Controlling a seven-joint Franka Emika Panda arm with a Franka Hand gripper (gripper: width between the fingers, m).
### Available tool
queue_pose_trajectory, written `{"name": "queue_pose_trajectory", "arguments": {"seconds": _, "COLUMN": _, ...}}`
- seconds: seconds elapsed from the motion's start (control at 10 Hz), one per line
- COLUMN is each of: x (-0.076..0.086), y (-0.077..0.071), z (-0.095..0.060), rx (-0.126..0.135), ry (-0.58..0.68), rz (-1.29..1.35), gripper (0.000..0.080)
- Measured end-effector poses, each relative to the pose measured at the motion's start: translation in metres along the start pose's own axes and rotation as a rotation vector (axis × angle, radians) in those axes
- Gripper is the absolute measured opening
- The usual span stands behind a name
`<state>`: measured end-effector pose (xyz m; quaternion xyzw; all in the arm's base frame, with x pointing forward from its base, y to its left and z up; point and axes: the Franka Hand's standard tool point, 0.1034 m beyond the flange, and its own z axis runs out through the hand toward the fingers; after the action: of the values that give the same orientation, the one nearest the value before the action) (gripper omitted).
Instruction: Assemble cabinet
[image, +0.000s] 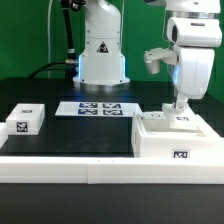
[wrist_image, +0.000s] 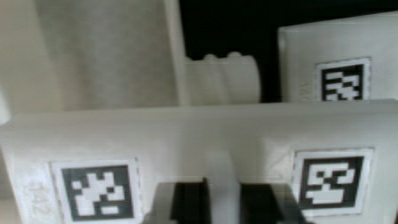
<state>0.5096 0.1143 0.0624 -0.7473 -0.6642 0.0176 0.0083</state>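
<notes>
The cabinet (image: 165, 140) is a white box with square tags, standing at the exterior view's right near the front rail. My gripper (image: 180, 106) points straight down, holding a white piece over its top, at the far right part. In the wrist view the held piece fills the lower half, with one tag on either side of my gripper (wrist_image: 228, 205). The two dark fingers (wrist_image: 187, 205) stand close together, shut, with only a narrow white strip between them. A thin wall is pinched there. A ribbed white knob (wrist_image: 222, 75) shows beyond the held piece's edge.
A small flat white tagged block (image: 25, 121) lies at the exterior view's left. The marker board (image: 100, 108) lies in the middle, in front of the robot base (image: 100, 55). A long white rail (image: 110, 170) runs along the front of the black table.
</notes>
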Motion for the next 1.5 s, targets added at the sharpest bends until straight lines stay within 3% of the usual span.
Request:
{"name": "queue_pose_trajectory", "arguments": {"seconds": 0.5, "x": 0.001, "y": 0.051, "z": -0.001, "rx": -0.034, "ry": 0.011, "rz": 0.022, "gripper": 0.0069}}
{"name": "queue_pose_trajectory", "arguments": {"seconds": 1.4, "x": -0.002, "y": 0.062, "z": -0.002, "rx": -0.04, "ry": 0.005, "rz": 0.033, "gripper": 0.007}}
{"name": "queue_pose_trajectory", "arguments": {"seconds": 1.5, "x": -0.002, "y": 0.062, "z": -0.002, "rx": -0.04, "ry": 0.005, "rz": 0.033, "gripper": 0.0318}}
